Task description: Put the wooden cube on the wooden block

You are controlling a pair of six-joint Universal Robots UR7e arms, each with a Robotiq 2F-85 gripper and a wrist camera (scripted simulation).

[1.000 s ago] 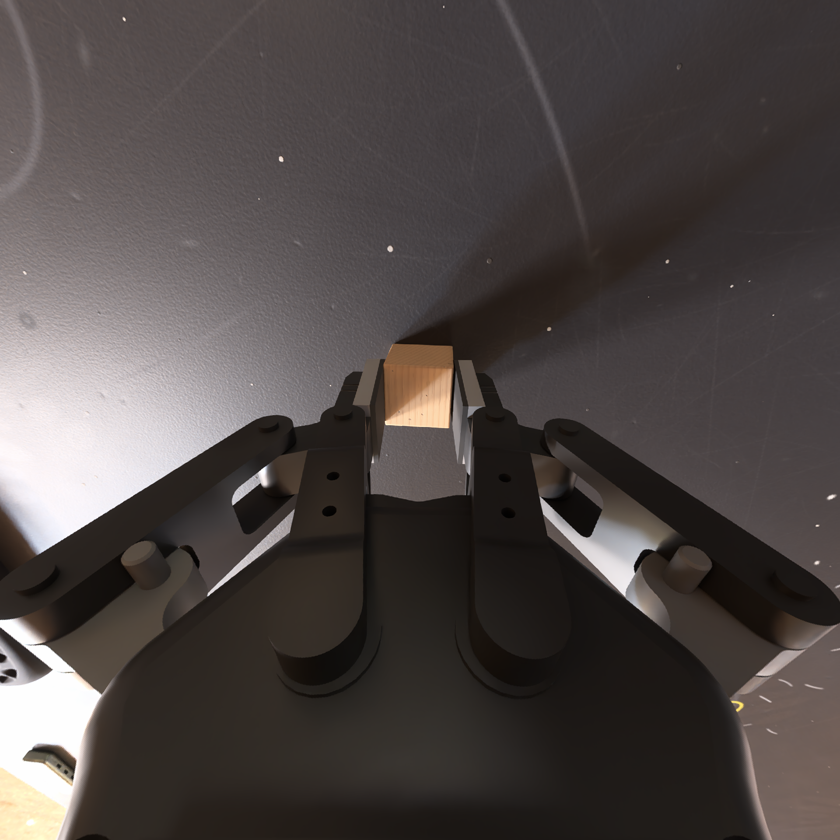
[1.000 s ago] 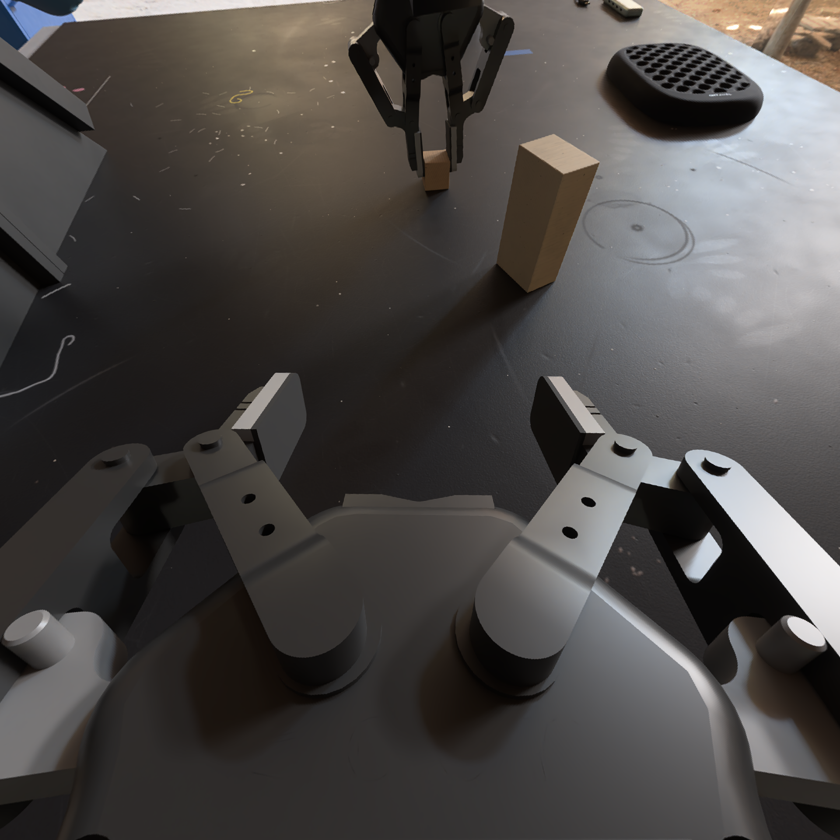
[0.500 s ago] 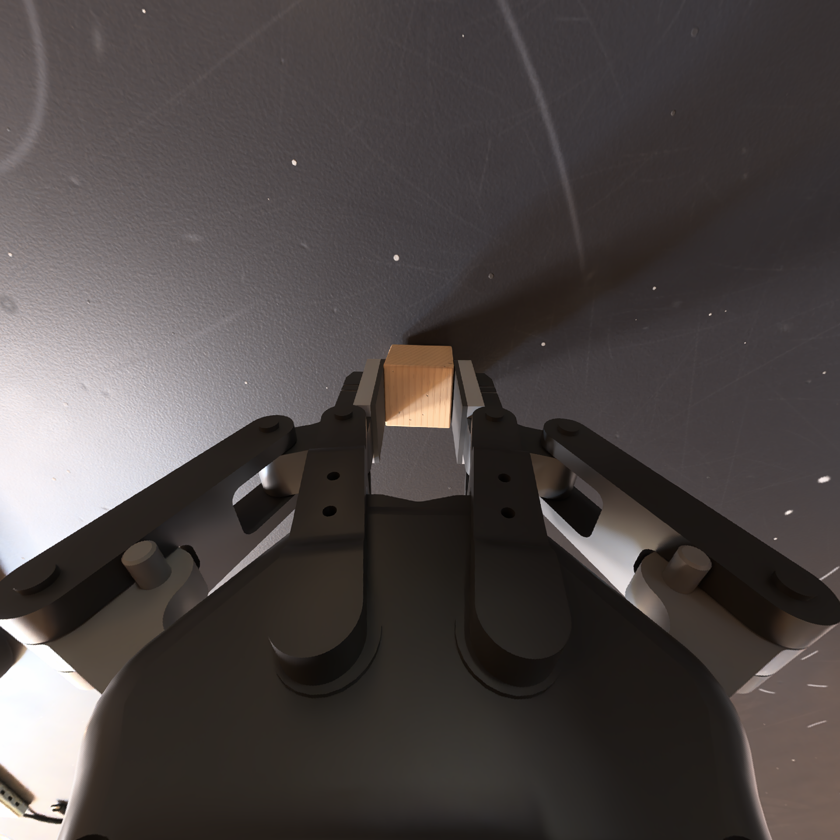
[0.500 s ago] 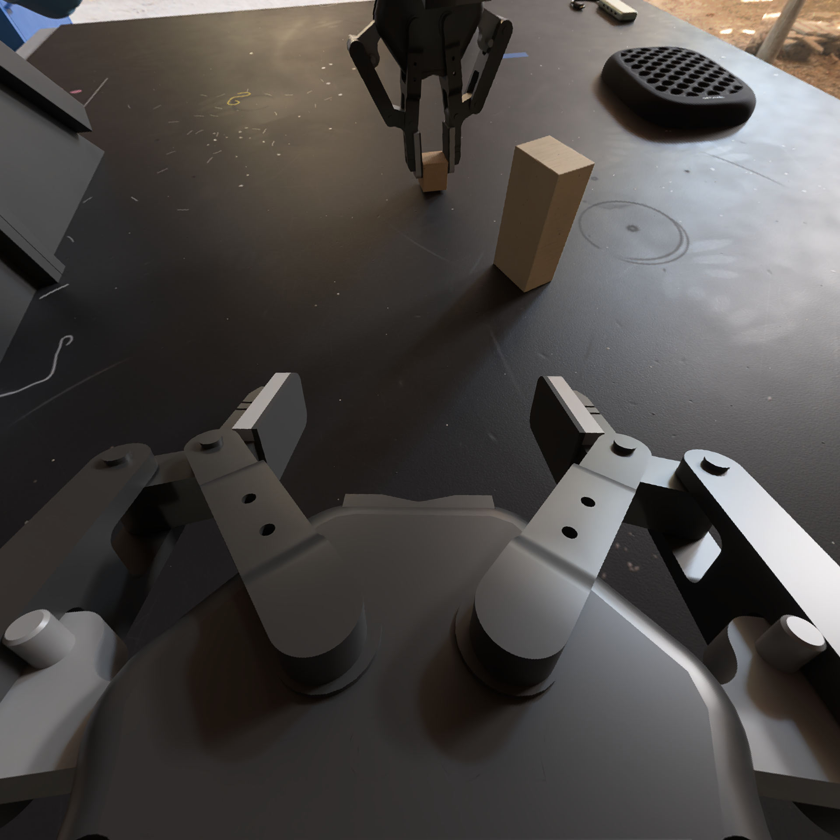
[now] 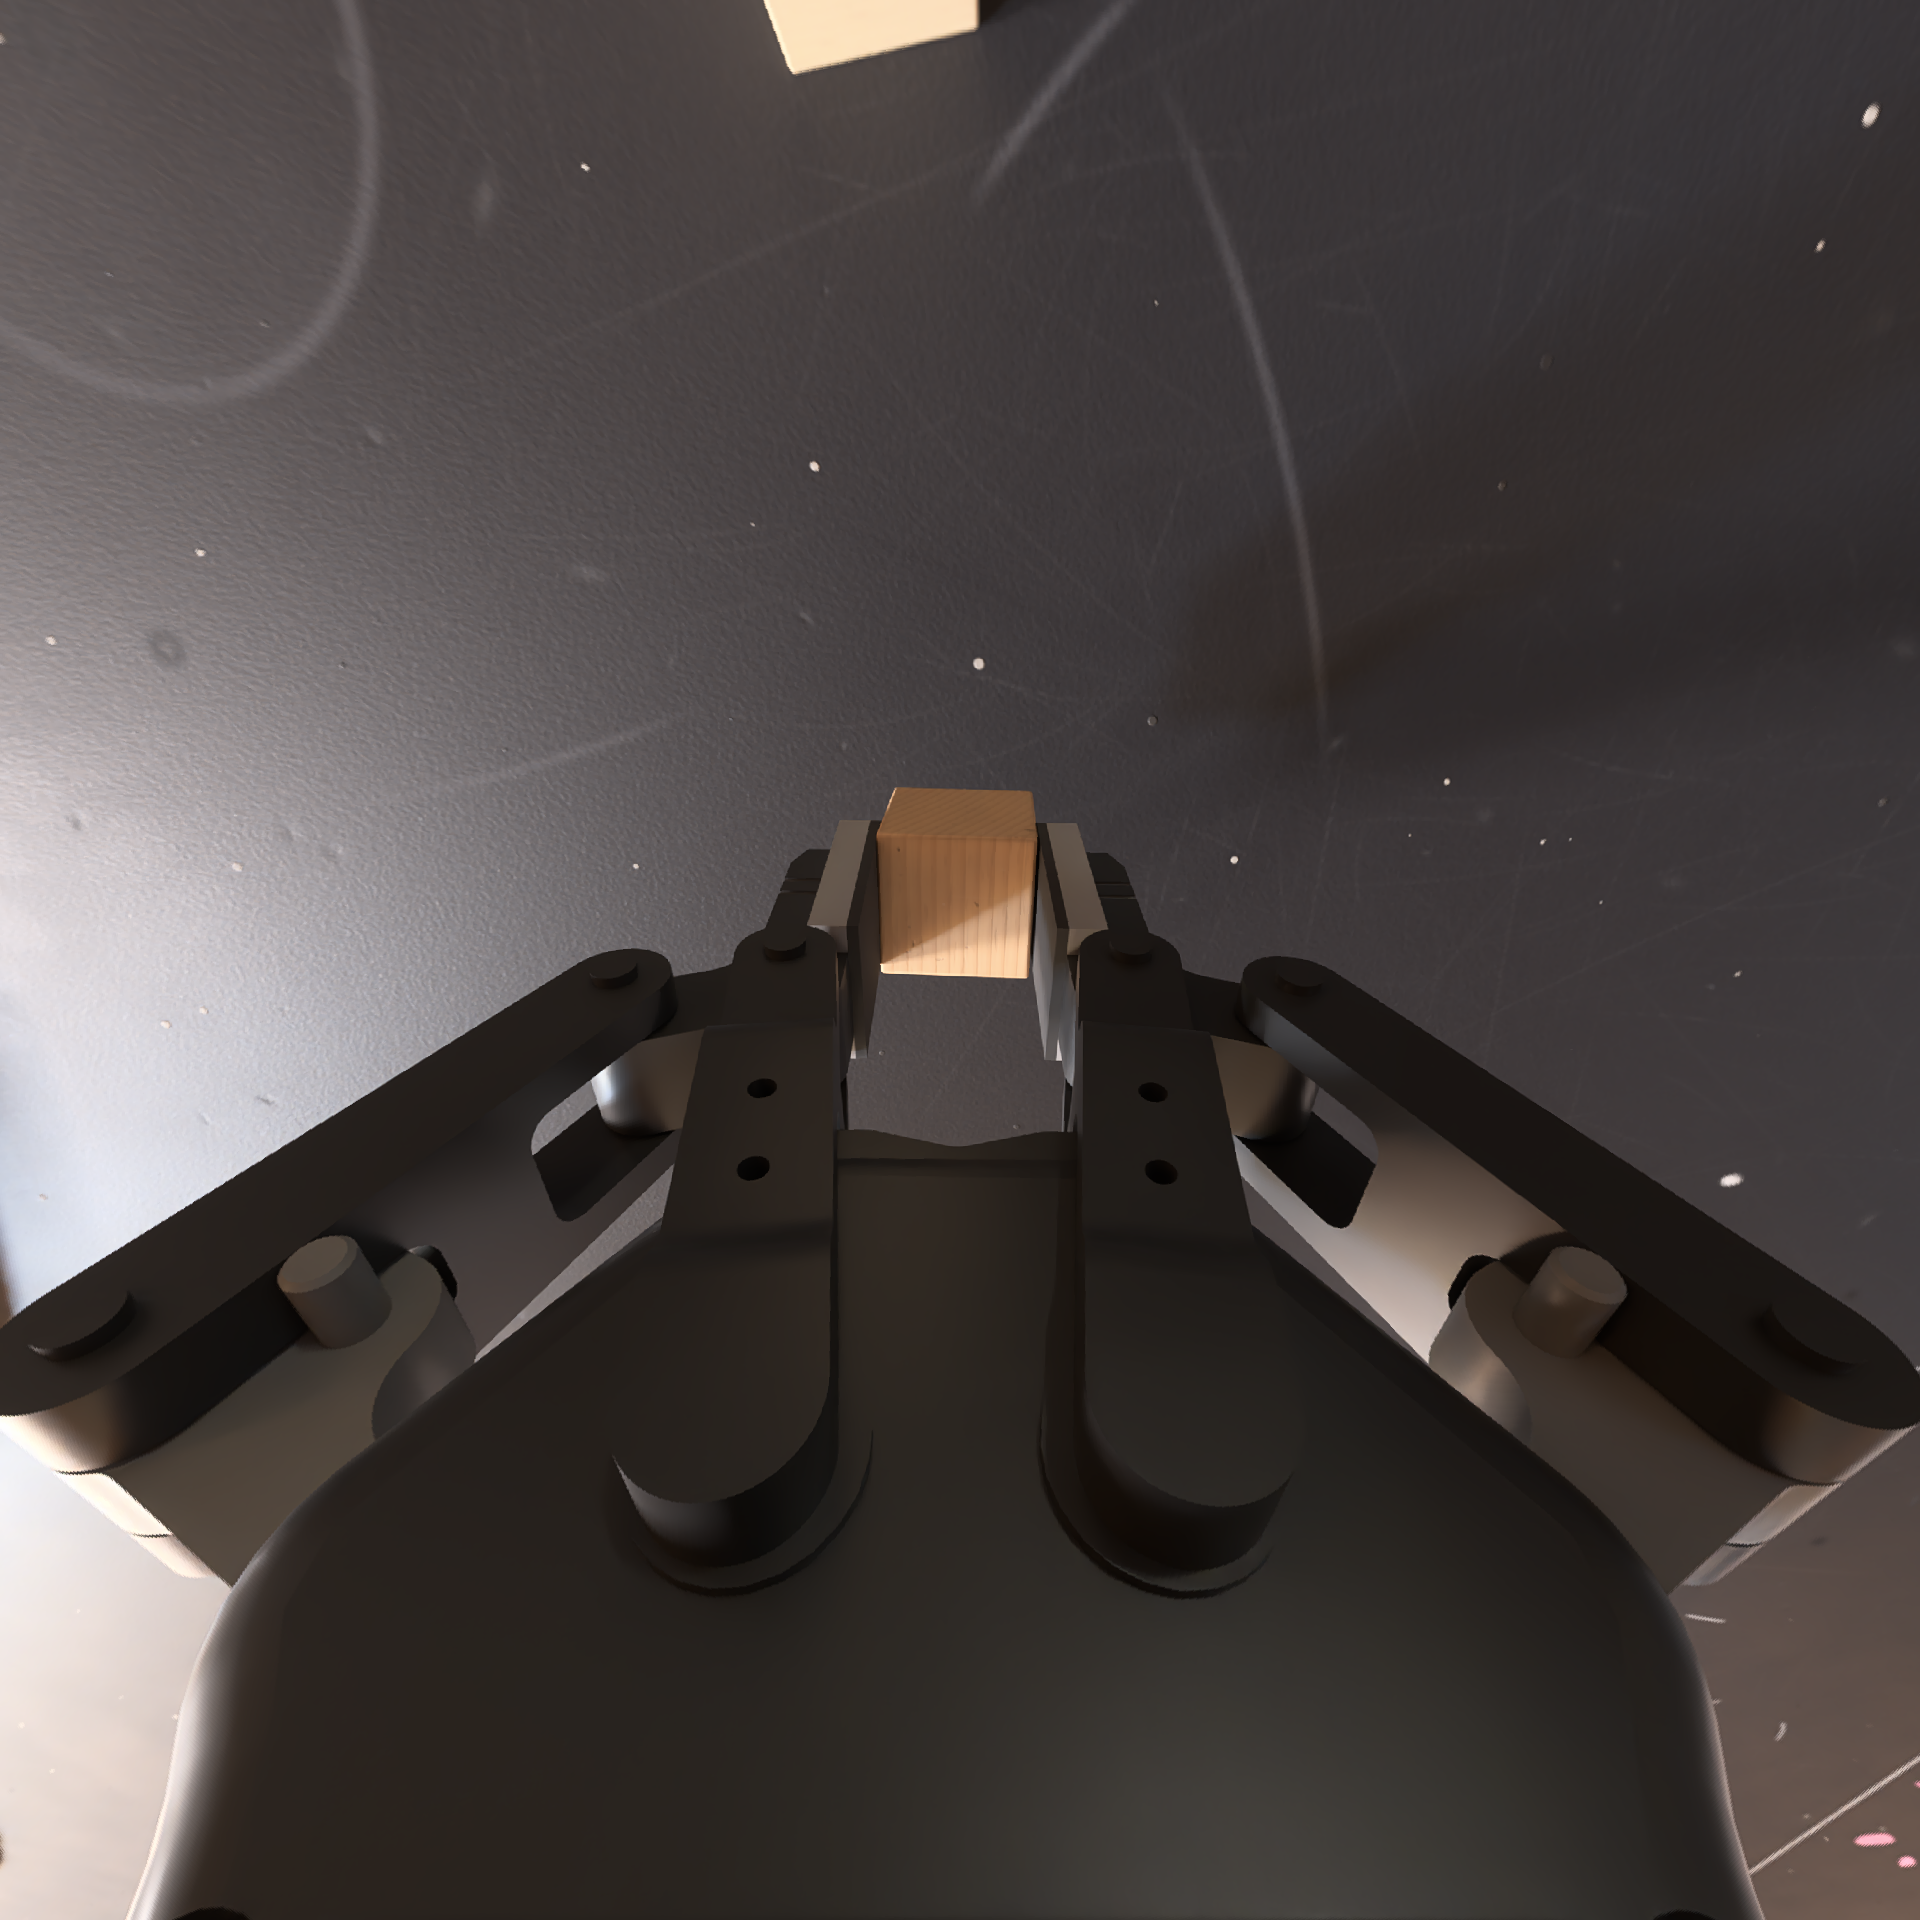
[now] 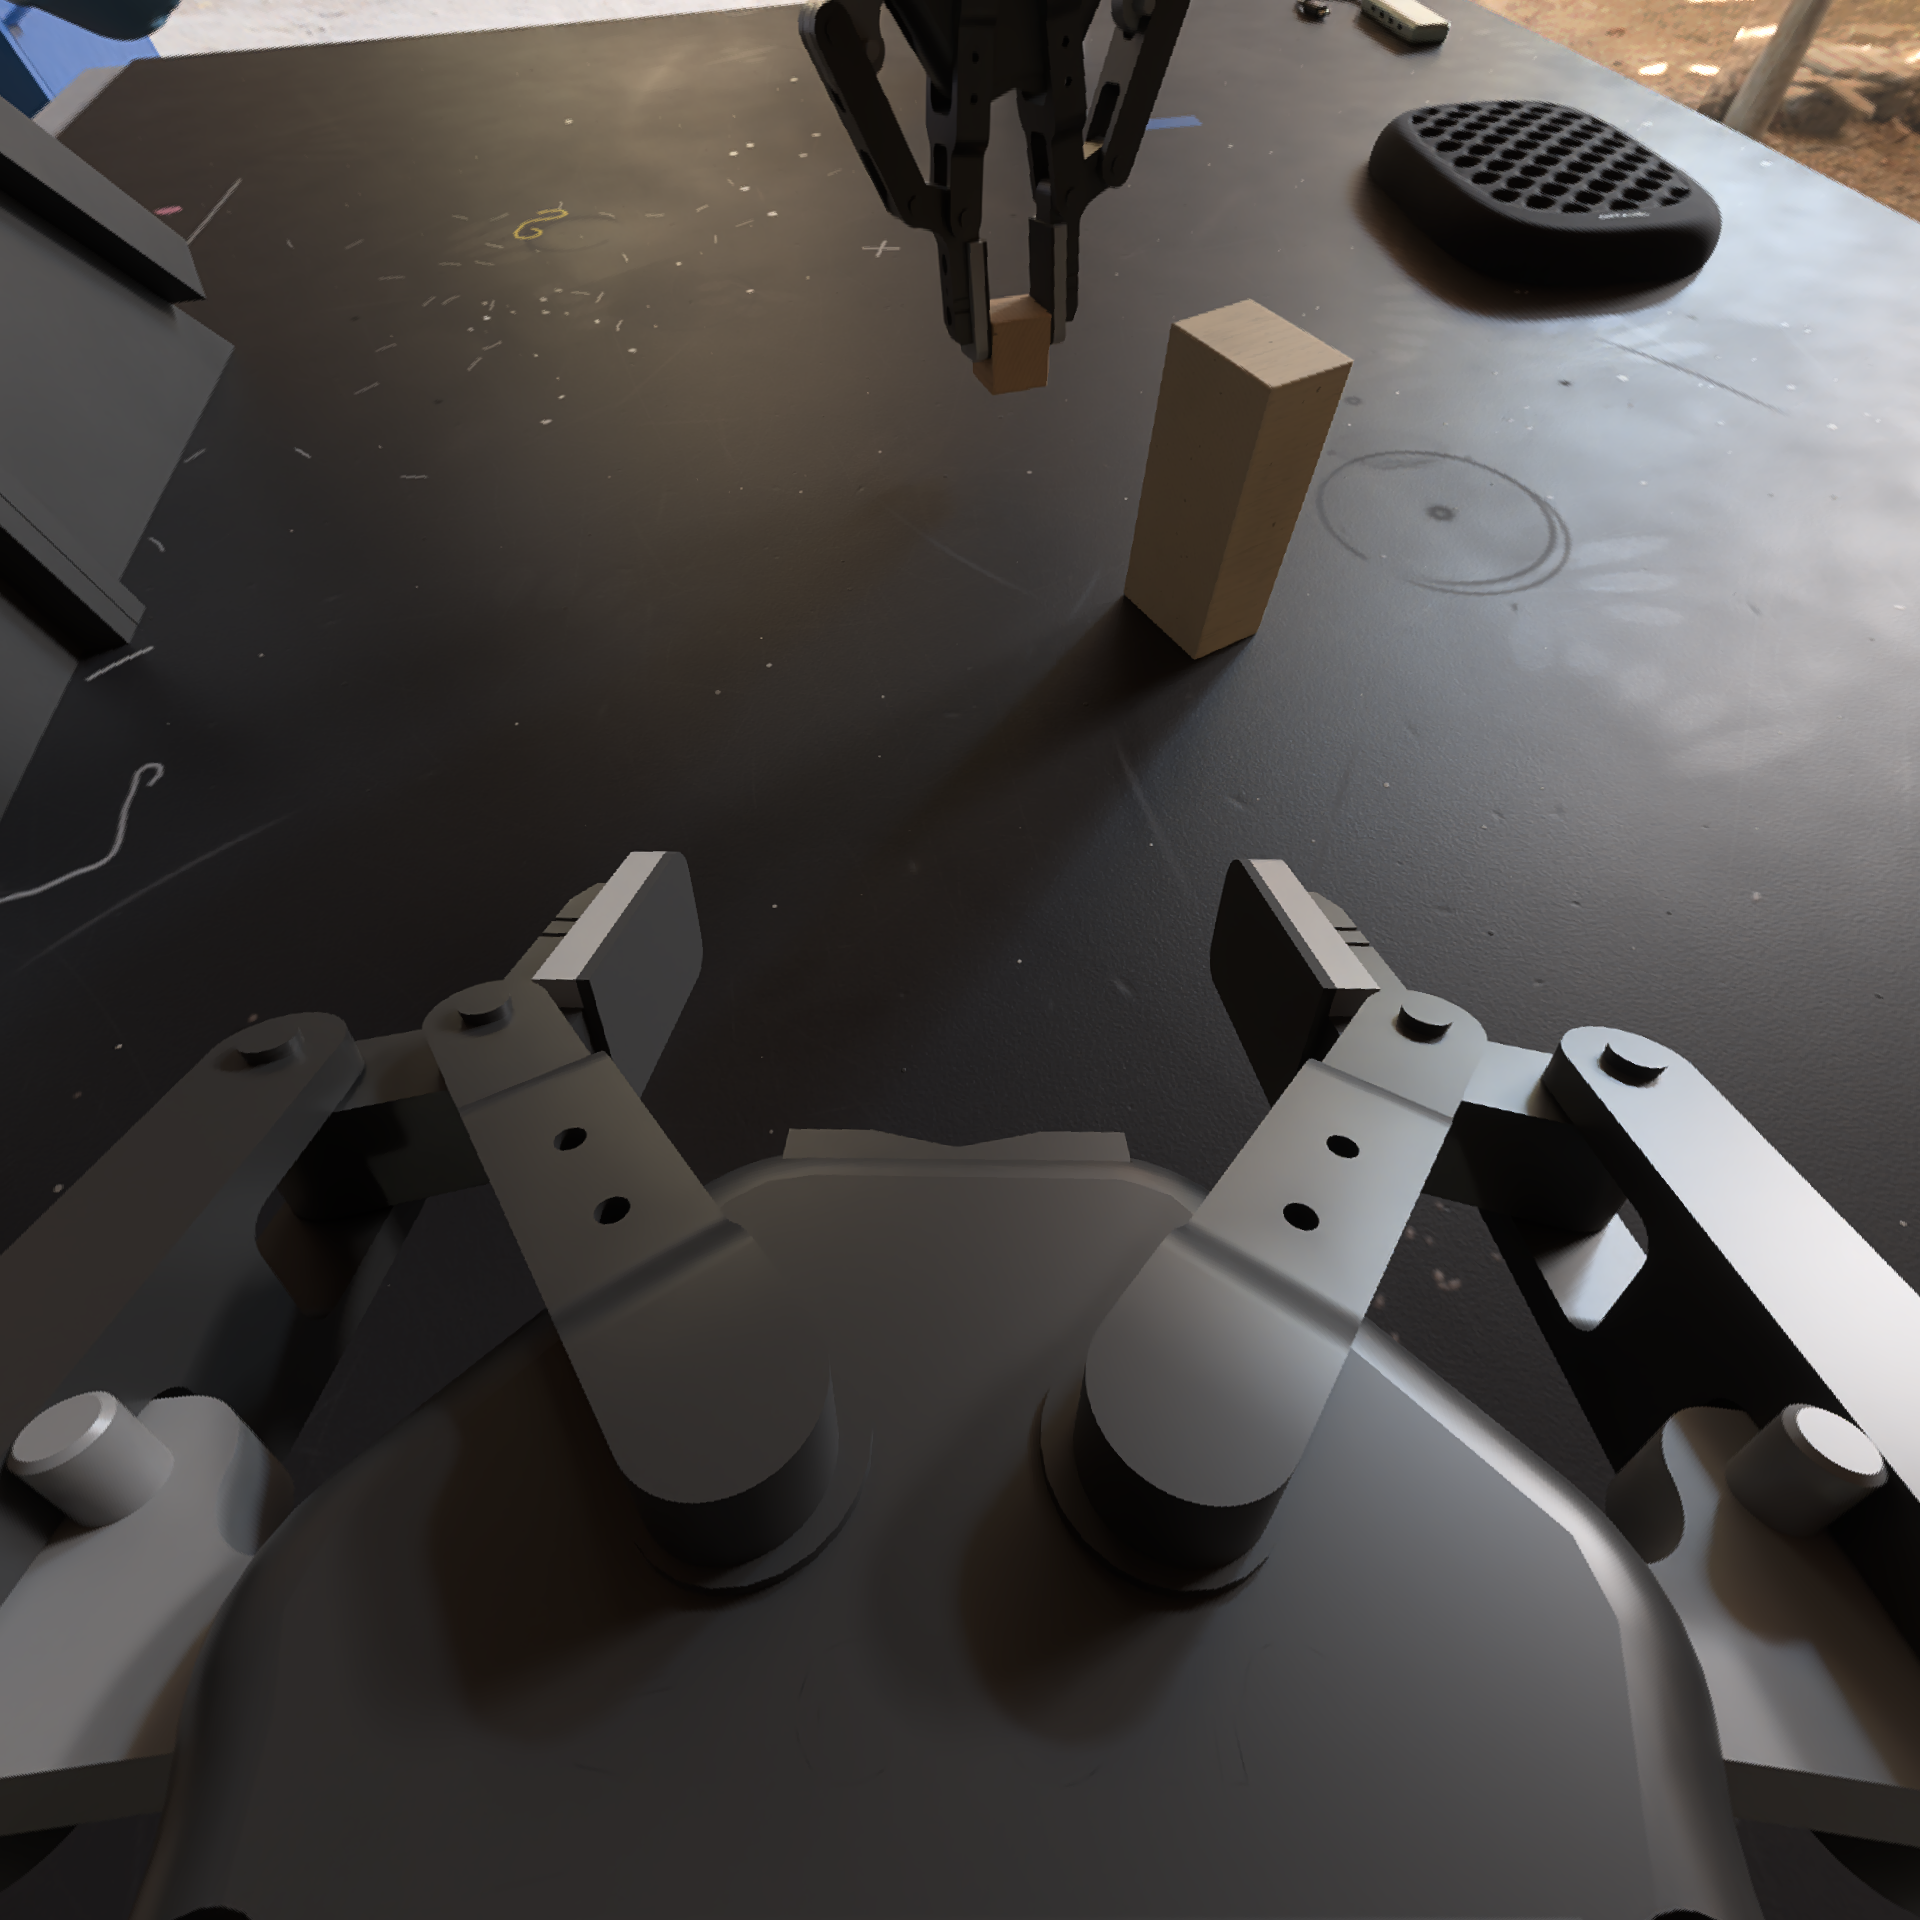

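My left gripper (image 5: 958, 862) is shut on the small wooden cube (image 5: 958, 896) and holds it in the air above the dark table. In the right wrist view the same gripper (image 6: 1013, 312) hangs with the cube (image 6: 1018, 343) to the left of the tall wooden block (image 6: 1231, 478), with the cube near the height of the block's top. The block stands upright on the table; its foot shows at the upper rim of the left wrist view (image 5: 873, 26). My right gripper (image 6: 956, 935) is open and empty, low over the near part of the table.
A black perforated pad (image 6: 1543, 187) lies at the far right of the table. A grey box-like structure (image 6: 73, 343) stands along the left edge. A small white device (image 6: 1403, 19) lies at the far edge. Chalk marks and a drawn circle (image 6: 1444, 520) mark the tabletop.
My left gripper has risen with the cube, lifting it off the table to about the block's top height. The block has come into the left wrist view. The right gripper has stayed put.
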